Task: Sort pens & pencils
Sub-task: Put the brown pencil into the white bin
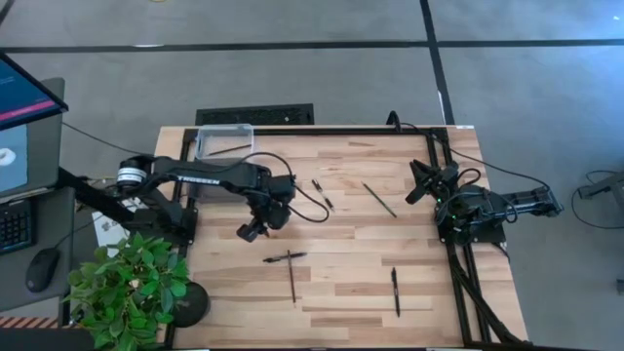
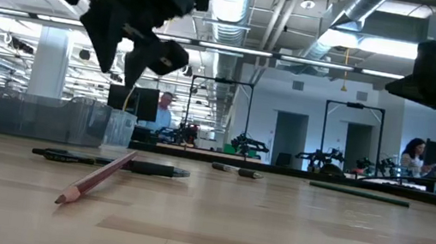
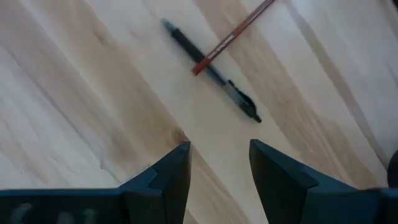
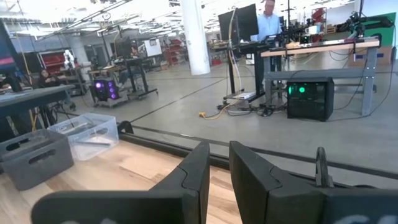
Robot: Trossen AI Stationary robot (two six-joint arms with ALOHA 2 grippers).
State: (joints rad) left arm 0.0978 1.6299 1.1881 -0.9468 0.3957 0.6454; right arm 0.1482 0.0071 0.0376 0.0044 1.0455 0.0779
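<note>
My left gripper (image 1: 252,231) (image 3: 217,168) hangs open above the table, touching nothing. Just beyond its fingers a black pen (image 3: 211,71) (image 1: 285,257) lies flat, and the end of a red-brown pencil (image 3: 233,34) (image 1: 292,278) rests across it. In the low view the pencil (image 2: 97,178) lies in front of that pen (image 2: 112,162). A second pen (image 1: 396,291) lies nearer the near edge, a third short pen (image 1: 323,193) at mid-table, and a thin dark pencil (image 1: 379,199) to its right. My right gripper (image 1: 419,180) (image 4: 219,162) waits at the right side, raised, with a narrow gap between its fingers.
A clear bin (image 1: 223,141) (image 2: 54,119) stands at the far-left corner with a thin stick inside. A grey bin (image 4: 31,155) shows beside it in the right wrist view. A potted plant (image 1: 132,288) sits at the near-left corner. Black frame rails (image 1: 453,253) run along the right edge.
</note>
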